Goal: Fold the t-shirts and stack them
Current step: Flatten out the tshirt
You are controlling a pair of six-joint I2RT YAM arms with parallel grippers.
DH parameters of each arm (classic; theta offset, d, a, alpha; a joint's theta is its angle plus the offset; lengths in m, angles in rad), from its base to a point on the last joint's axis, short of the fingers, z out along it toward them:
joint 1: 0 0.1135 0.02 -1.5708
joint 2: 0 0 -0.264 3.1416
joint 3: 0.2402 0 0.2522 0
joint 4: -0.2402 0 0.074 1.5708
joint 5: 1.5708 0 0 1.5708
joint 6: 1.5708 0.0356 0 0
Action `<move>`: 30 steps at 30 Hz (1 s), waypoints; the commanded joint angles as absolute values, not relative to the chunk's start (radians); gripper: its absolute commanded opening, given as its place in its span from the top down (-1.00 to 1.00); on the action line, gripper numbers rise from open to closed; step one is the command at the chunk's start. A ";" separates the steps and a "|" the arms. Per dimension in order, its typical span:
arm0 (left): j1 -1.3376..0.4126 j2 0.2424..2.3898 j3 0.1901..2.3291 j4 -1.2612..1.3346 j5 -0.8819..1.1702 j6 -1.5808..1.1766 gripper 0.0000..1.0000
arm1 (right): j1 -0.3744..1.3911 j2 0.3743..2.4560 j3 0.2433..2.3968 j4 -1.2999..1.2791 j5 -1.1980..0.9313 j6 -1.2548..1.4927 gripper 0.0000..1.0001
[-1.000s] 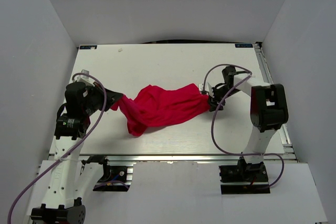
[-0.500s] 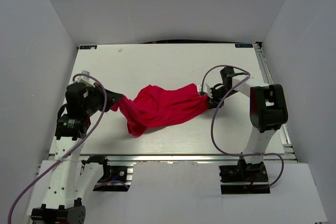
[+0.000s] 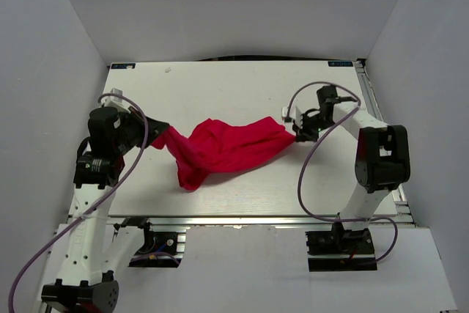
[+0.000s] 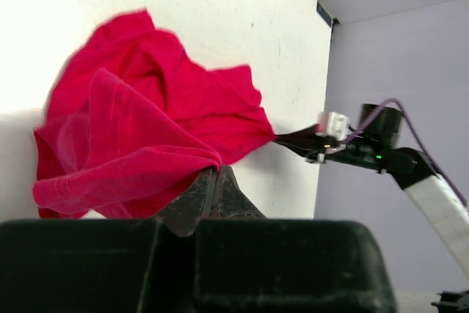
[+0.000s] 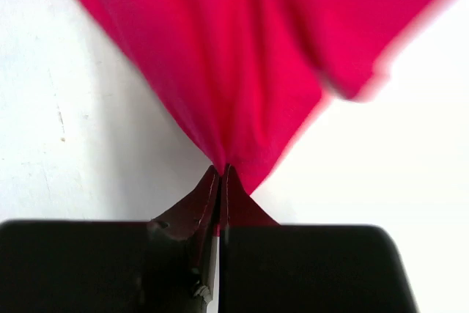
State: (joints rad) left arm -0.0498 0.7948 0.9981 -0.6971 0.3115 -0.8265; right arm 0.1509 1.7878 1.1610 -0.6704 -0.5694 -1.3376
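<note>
My left pincer (image 3: 160, 135) is clamped on one end of the red t-shirt (image 3: 227, 148), and my right pincer (image 3: 296, 130) is clamped on the other end. The shirt stretches between them, bunched, over the middle of the counter (image 3: 234, 86), and one fold sags toward the front edge. I judge that each grip has only a small pinch of fabric. If I pull apart too strongly, one end can slip out, or the cloth can come down twisted. My left arm reaches in high from the left edge. My right forearm bends inward from the right edge.
</note>
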 commanded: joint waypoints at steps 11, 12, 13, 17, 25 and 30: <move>-0.049 1.047 1.485 -0.523 0.063 -0.640 1.00 | 0.011 1.681 1.738 -0.838 -0.747 -1.166 1.00; -0.049 1.063 1.515 -0.494 0.051 -0.626 1.00 | 0.012 1.666 1.761 -0.800 -0.752 -1.151 1.00; -0.049 1.078 1.573 -0.477 0.029 -0.615 1.00 | -0.020 1.660 1.808 -0.778 -0.759 -1.131 1.00; -0.049 1.149 1.721 -0.388 -0.032 -0.595 1.00 | -0.047 1.628 1.925 -0.611 -0.773 -0.969 1.00; -0.049 1.235 1.922 -0.328 -0.205 -0.485 1.00 | -0.207 1.568 2.011 -0.122 -0.758 -0.562 1.00; -0.049 1.258 1.970 -0.314 -0.164 -0.468 1.00 | -0.326 1.580 2.103 0.032 -0.860 -0.359 1.00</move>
